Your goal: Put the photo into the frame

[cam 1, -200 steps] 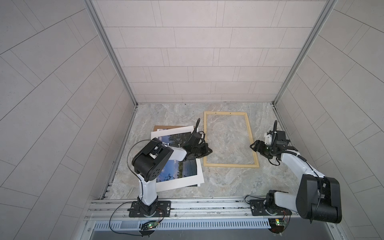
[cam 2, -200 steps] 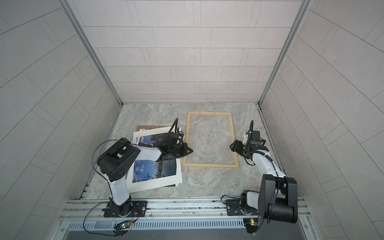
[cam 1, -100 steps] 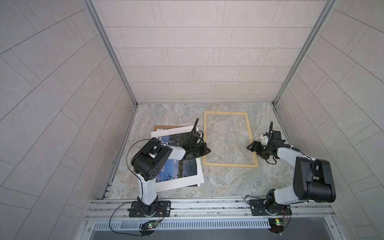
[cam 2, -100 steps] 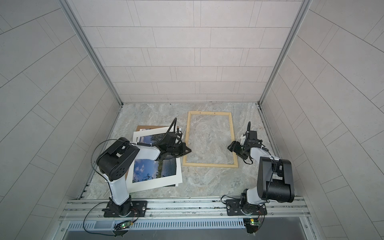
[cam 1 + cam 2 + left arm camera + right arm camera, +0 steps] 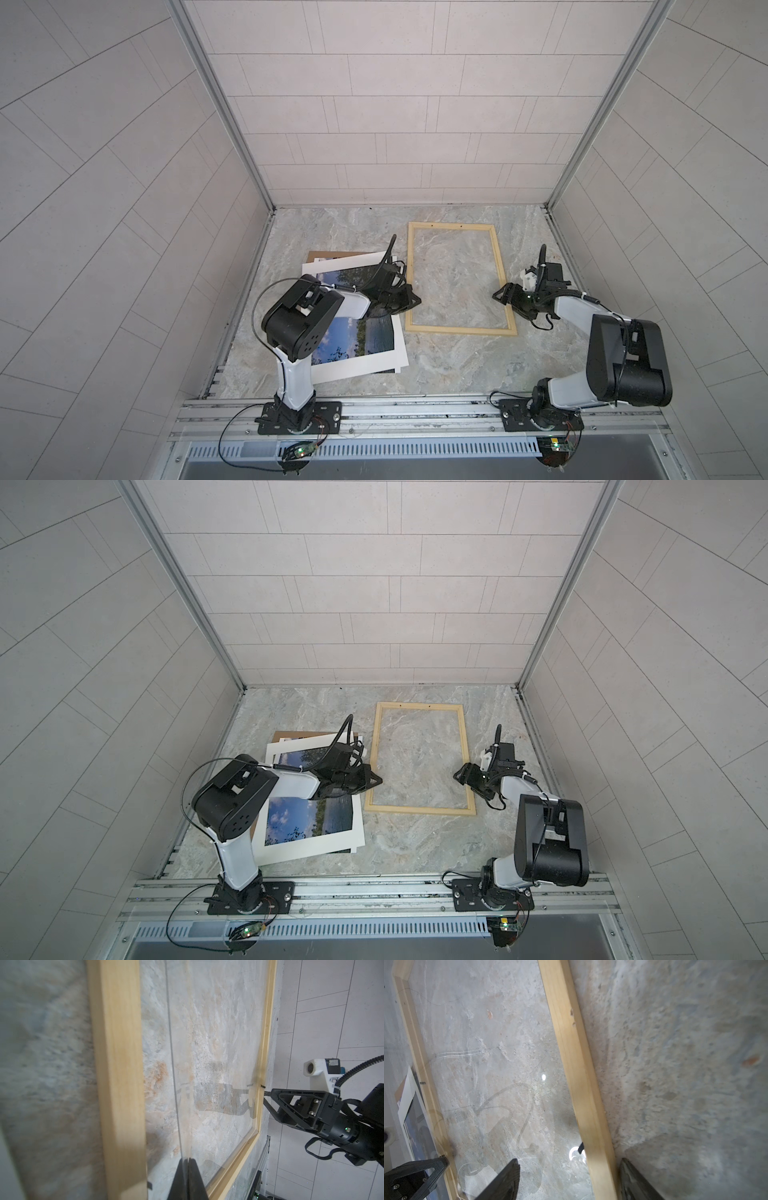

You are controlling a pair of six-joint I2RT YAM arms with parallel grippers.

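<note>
The frame of pale wood lies flat mid-table, with a clear pane inside that reflects the arms. The photo, sky and water with a white border, lies left of it, partly hidden under my left arm. My left gripper is shut on the edge of the clear pane. Its tip sits just inside the frame's left bar. My right gripper is open and straddles the frame's right bar, one finger on each side.
A brown backing board and another white sheet lie under the photo. Tiled walls close in the marble table on three sides. A metal rail carrying both arm bases runs along the front edge.
My right gripper has moved left from beside the frame onto its right bar, and that arm's shoulder has swung round. The left arm has stayed still.
</note>
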